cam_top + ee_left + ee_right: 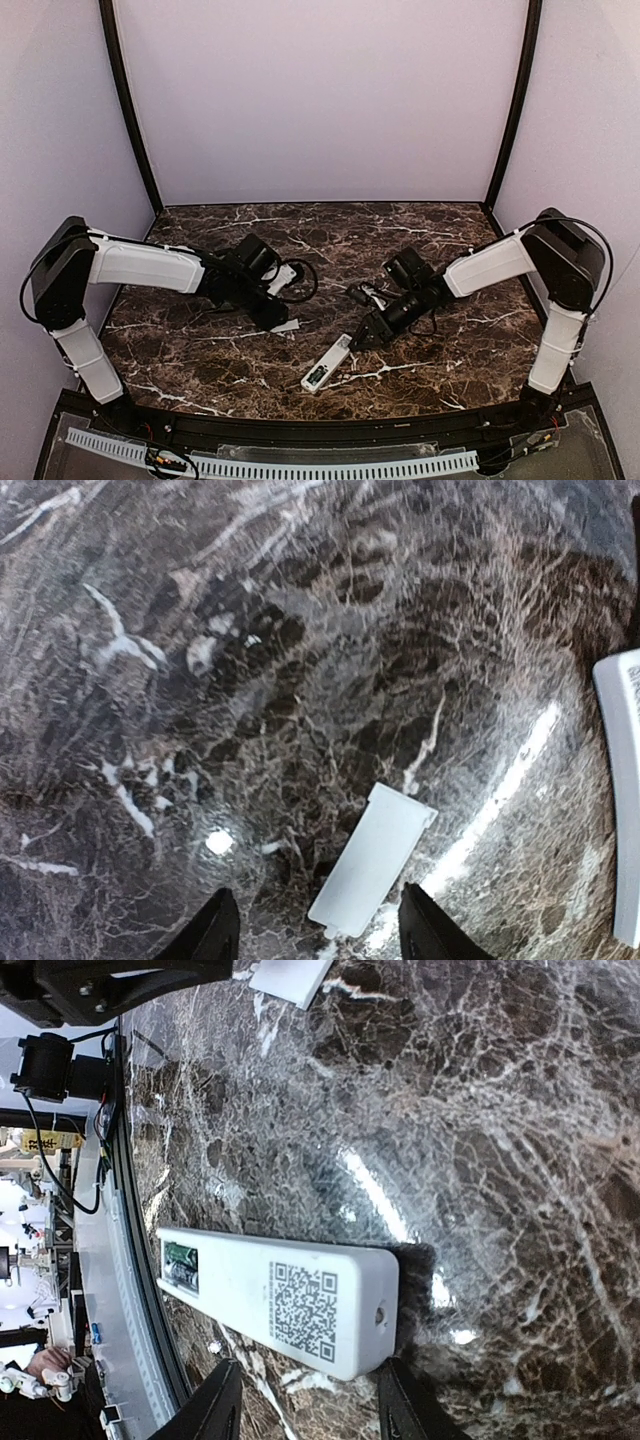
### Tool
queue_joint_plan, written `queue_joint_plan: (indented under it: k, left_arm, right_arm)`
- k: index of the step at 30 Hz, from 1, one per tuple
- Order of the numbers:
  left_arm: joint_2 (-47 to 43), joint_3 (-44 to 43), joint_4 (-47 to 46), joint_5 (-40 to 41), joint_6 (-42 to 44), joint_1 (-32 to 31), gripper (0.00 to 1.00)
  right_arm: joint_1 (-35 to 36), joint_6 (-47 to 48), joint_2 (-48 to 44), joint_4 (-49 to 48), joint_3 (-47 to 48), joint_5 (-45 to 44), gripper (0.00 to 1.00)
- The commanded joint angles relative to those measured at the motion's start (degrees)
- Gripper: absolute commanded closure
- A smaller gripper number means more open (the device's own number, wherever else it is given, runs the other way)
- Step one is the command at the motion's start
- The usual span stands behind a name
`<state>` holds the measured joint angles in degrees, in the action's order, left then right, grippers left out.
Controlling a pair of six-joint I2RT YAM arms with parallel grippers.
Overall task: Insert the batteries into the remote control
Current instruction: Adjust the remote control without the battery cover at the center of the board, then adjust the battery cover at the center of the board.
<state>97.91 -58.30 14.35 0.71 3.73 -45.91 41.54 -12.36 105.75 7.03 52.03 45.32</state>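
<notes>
Cover (pixel 372 858) lies off the remote control (pixel 290 1300); refitting is left for you. Left gripper (pixel 318 898) stands spread astride it, right gripper (pixel 312 1370) spread, holding nothing.

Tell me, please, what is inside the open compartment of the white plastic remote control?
The open compartment of the white plastic remote control shows green and dark shapes, too small to identify. Its depths are hidden.

Dark marble tabletop (pixel 470 350) (white-veined), pale lilac walls (pixel 320 100).
</notes>
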Motion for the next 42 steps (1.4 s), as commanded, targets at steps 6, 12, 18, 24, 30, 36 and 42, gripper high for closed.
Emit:
queue_joint_plan:
  k: [6, 12, 18, 24, 30, 36, 42]
  left_arm:
    - [5.1, -4.7, 7.1, -8.2, 2.9, 1.8, 0.44]
    - [8.5, -7.6, 8.2, -11.2, 4.5, 1.8, 0.47]
    - [8.4, -9.2, 8.8, -11.2, 3.9, 1.8, 0.51]
    - [5.0, -7.0, 4.9, -5.9, -6.9, 1.4, 0.54]
    - [1.8, -7.5, 2.6, 9.9, -19.3, -5.5, 0.55]
    - [6.6, -14.4, 11.2, 10.1, -19.9, -6.0, 0.54]
    - [9.0, -17.3, 16.2, 9.7, -19.6, -4.4, 0.53]
  right_arm:
    - [2.1, -1.9, -4.7, -0.5, -4.6, 1.1, 0.55]
    - [2.3, -3.1, -8.9, -0.4, -7.3, 1.1, 0.55]
    - [1.8, -2.9, -11.8, 1.2, -7.4, -0.6, 0.53]
    - [0.5, -1.7, -12.1, 3.7, -3.9, -3.5, 0.52]
    - [-2.2, -1.3, -13.3, 4.4, -3.4, -4.3, 0.52]
    - [-3.8, -0.2, -14.9, 5.9, -3.7, -4.5, 0.52]
    - [-4.4, 0.2, -15.9, 5.8, -4.9, -4.6, 0.52]
